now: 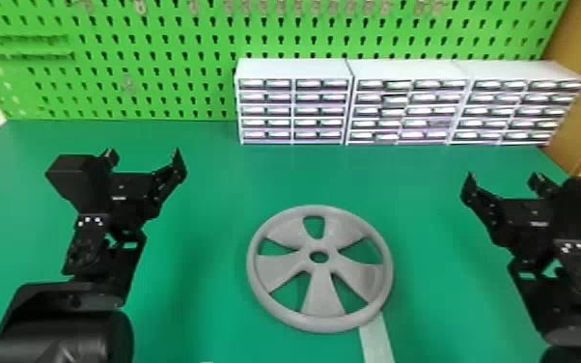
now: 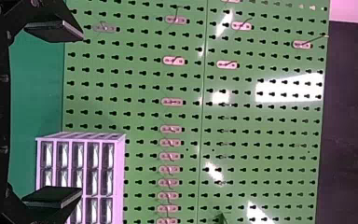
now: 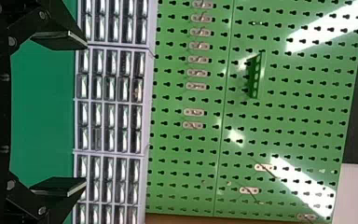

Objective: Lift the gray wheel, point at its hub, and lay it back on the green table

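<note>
The gray wheel (image 1: 321, 294) lies flat on the green desk (image 1: 207, 299), its lift, hub (image 1: 319, 266) pointing and return all apparently ahead, as the left gripper (image 1: 144, 155) at its ten o'clock and right gripper (image 1: 503, 179) at two hang empty, fingers spread wide.

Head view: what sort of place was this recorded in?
Probably a workshop or parts-assembly station: a green pegboard with hooks stands behind the table, and white small-drawer cabinets line the table's back edge.
</note>
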